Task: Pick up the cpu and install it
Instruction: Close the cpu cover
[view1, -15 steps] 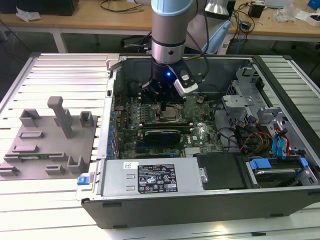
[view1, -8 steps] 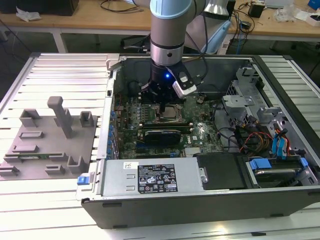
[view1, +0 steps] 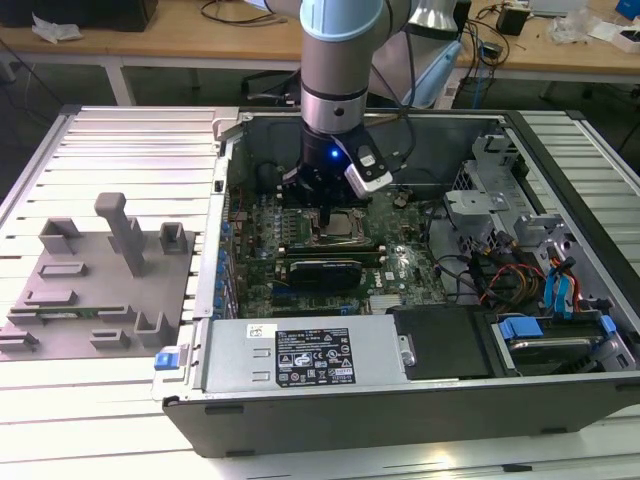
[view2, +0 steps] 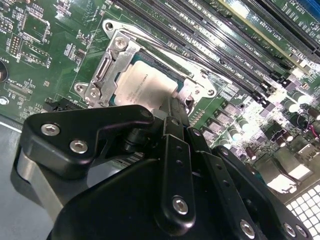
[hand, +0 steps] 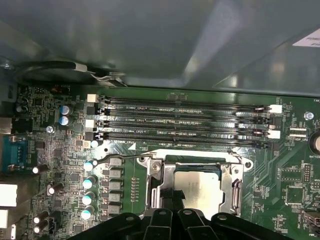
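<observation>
In the exterior view, the gripper (view1: 325, 218) hangs low inside the open computer case (view1: 400, 420). Its tip is right over the socket (view1: 322, 238) on the green board (view1: 400, 270). The cpu (view1: 352, 226) lies flat just under that tip. The grey holder block (view1: 100, 290) sits well apart from the gripper.

In the second wrist view, the cpu (view2: 145, 82) rests down inside the metal frame (view2: 117, 55). The gripper (view2: 172, 109) looks pressed together at the chip's near edge and is not pinching it. We cannot tell if it touches.

In the first wrist view, the cpu (hand: 202, 192) sits level in the frame (hand: 235, 187), just past the gripper (hand: 175, 197). The long memory slots (hand: 185, 120) lie farther out.

We think the picking up and the setting in place are done. We cannot tell if the frame is locked.
</observation>
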